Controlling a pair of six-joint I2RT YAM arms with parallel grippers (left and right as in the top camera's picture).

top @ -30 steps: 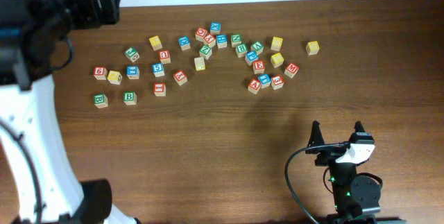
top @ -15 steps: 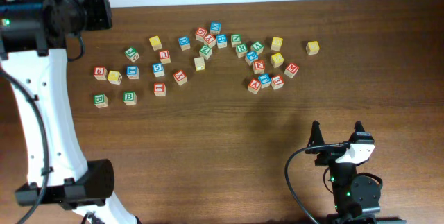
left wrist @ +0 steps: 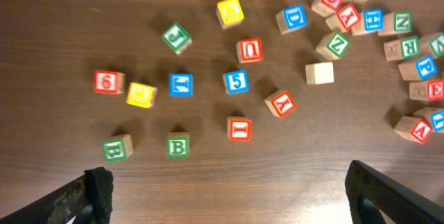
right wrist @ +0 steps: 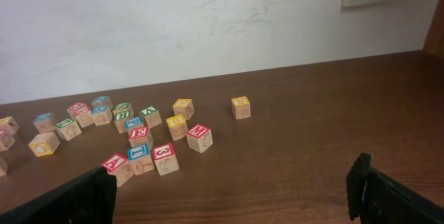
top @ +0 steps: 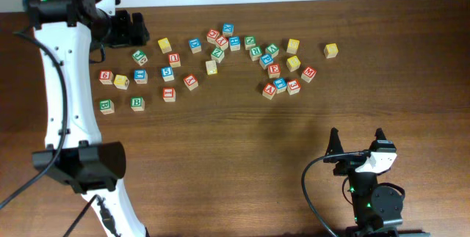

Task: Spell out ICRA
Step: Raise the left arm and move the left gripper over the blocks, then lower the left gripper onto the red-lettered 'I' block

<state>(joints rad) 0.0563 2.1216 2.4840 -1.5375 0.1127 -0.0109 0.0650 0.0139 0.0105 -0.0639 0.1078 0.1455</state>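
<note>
Left arm [top: 60, 75] swung inward, cubic wooden letter blocks [top: 211, 67], grainy table [top: 220, 156]

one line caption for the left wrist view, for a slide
Open left gripper hovers over letter blocks scattered on the wooden table, a red I block near the frame's centre.

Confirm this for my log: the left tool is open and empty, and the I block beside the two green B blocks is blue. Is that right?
Not quite. The I block is red, not blue, as the left wrist view shows. The rest holds: the left tool is open and empty, and the two green B blocks lie beside the I block.
</note>
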